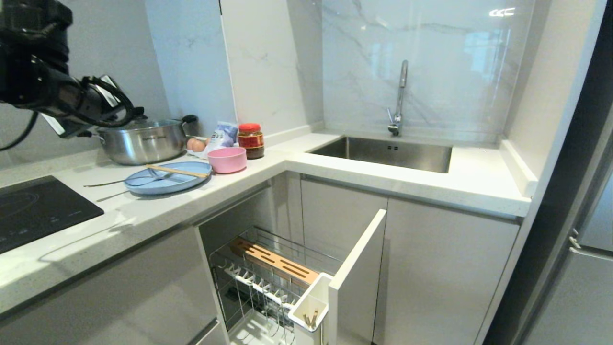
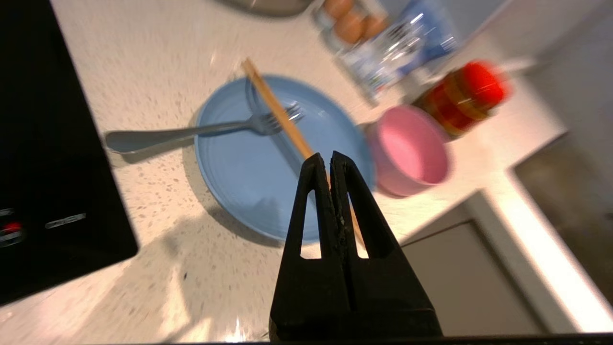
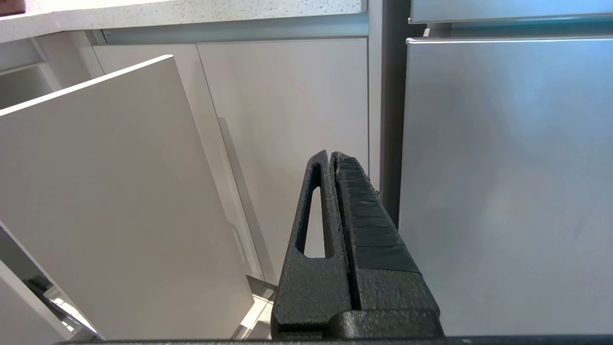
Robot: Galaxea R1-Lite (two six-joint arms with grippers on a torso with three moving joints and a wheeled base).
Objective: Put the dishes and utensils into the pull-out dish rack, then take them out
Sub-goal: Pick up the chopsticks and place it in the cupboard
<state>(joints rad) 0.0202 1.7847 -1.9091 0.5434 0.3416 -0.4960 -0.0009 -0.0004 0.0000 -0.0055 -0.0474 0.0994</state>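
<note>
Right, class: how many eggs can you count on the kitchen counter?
3 visible: the eggs sit clustered between the steel pot and the blue-white packet. More may be hidden behind the packet.

Bright, even light is filling the head view. Glare is showing on the marble backsplash (image 1: pixel 421 52); soft shadows are falling on the countertop (image 1: pixel 119 215). Left wrist view is smearing with motion blur, worst around the red-lidded jar (image 2: pixel 464 96). Right wrist view is staying sharp.
</note>
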